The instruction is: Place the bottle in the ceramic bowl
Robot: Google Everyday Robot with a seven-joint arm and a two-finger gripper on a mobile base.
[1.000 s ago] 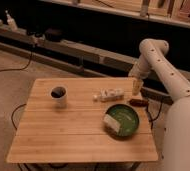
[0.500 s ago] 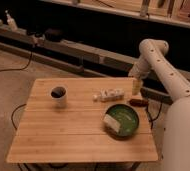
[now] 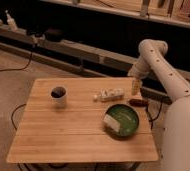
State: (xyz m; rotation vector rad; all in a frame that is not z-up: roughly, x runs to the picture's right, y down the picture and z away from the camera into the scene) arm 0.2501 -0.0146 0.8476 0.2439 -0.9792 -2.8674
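Fingers spread wide, nothing between them. The gripper hangs well above the far right part of the table, just right of the bottle and not touching it.

The bottle lies on its side on the wood, cap end pointing left. It's behind the ceramic bowl, near it but apart.

Step, as I read it: approach, no grasp yet. The next move calls for a short slide left over the bottle's body and a drop with the jaws straddling its narrow axis (wrist yaw may need to square up, can't tell its angle from this view). Then pinch, lift, a short carry toward the camera, and release over the bowl.

Watch:
- a pale cream block fills the left part of the bowl, so aim for the bare green on the right
- a small reddish-brown object sits just below the gripper, between it and the bowl, so keep the carry above it
- the bottle is round and may roll if one finger lands first

Room: the gripper, the brown object and the bowl all crowd the right edge of the table. The white mug is well apart on the left. Bare wood runs across the front and left, so a nudged bottle has space that way and little to the right.
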